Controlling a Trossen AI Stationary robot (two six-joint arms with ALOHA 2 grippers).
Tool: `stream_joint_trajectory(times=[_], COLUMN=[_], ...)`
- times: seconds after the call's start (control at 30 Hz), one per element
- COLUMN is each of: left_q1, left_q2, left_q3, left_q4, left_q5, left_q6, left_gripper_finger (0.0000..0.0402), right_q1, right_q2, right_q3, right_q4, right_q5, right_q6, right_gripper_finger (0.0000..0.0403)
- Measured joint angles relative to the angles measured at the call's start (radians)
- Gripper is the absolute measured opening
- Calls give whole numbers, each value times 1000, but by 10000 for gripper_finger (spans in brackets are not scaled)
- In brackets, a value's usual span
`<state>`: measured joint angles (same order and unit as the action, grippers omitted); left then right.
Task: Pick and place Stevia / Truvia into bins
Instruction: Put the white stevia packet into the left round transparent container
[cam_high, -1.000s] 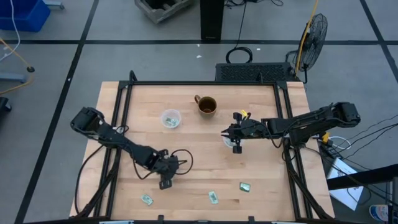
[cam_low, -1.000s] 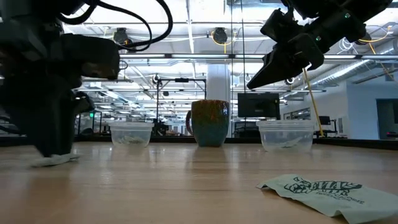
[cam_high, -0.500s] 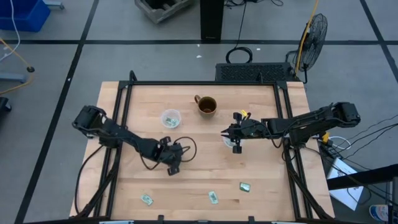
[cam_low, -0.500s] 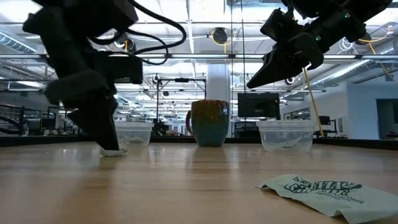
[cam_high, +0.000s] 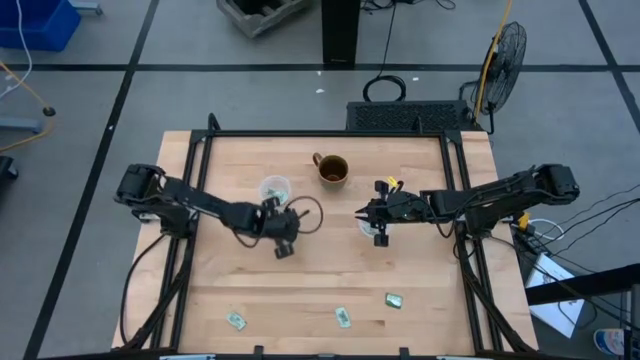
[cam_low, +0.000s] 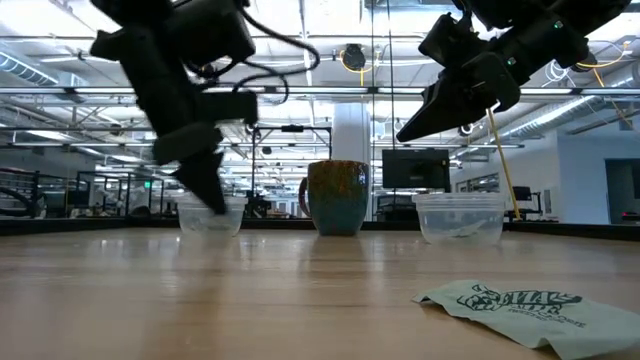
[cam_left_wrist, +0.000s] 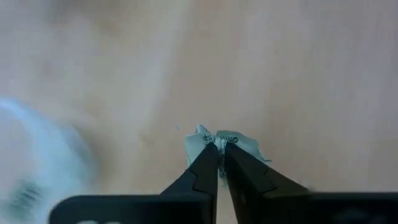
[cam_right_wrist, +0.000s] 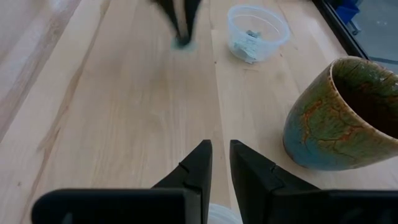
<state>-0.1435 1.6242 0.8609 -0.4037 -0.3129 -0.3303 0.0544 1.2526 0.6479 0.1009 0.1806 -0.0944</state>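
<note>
My left gripper (cam_left_wrist: 221, 148) is shut on a crumpled pale green and white Stevia packet (cam_left_wrist: 241, 142) above the table, just near of the left clear cup (cam_high: 272, 189), which has packets in it. In the high view this gripper (cam_high: 283, 247) is left of the table's middle. My right gripper (cam_right_wrist: 221, 152) hovers over the right clear cup (cam_high: 366, 226). Its fingers are a narrow gap apart with nothing between them. Three more packets (cam_high: 343, 317) lie flat near the table's front edge. My left gripper pinches the packet between its two fingertips (cam_left_wrist: 208, 163) at the packet's middle (cam_left_wrist: 219, 138), where the paper is creased. The fingers point down at the table. The packet is lifted clear, its two ends sticking out on either side of the fingertips.
A brown and teal mug (cam_high: 332, 170) stands between the two cups near the far edge. In the low view a packet (cam_low: 515, 303) lies close in front, with the mug (cam_low: 338, 197) and cups (cam_low: 460, 217) behind it. Bare wood lies between the arms.
My left gripper has gone from the near left part of the table toward the far edge and to the right, rising as it went, toward the left cup. The packet that lay under it on the table has come up with it.
</note>
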Motion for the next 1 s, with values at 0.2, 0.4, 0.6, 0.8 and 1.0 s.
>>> stream_joint_trajectory(times=[0.2, 0.4, 0.6, 0.8, 1.0], left_q1=[128, 321, 430, 415, 402], left_q2=[-139, -211, -139, -78, -74], left_q3=[35, 41, -3, -3, -2], left_q4=[-136, -189, -141, -128, -112], left_q5=[-119, -109, 87, 93, 76], left_q6=[132, 161, 173, 185, 197], left_gripper_finger=[44, 27, 23, 52, 91], right_q1=[0, 0, 0, 0, 2], right_q2=[0, 0, 0, 0, 0], right_q3=[0, 0, 0, 0, -1], right_q4=[0, 0, 0, 2, -2], right_q5=[0, 0, 0, 0, -8], right_q6=[1, 3, 1, -4, -3], right_gripper_finger=[53, 52, 52, 52, 57])
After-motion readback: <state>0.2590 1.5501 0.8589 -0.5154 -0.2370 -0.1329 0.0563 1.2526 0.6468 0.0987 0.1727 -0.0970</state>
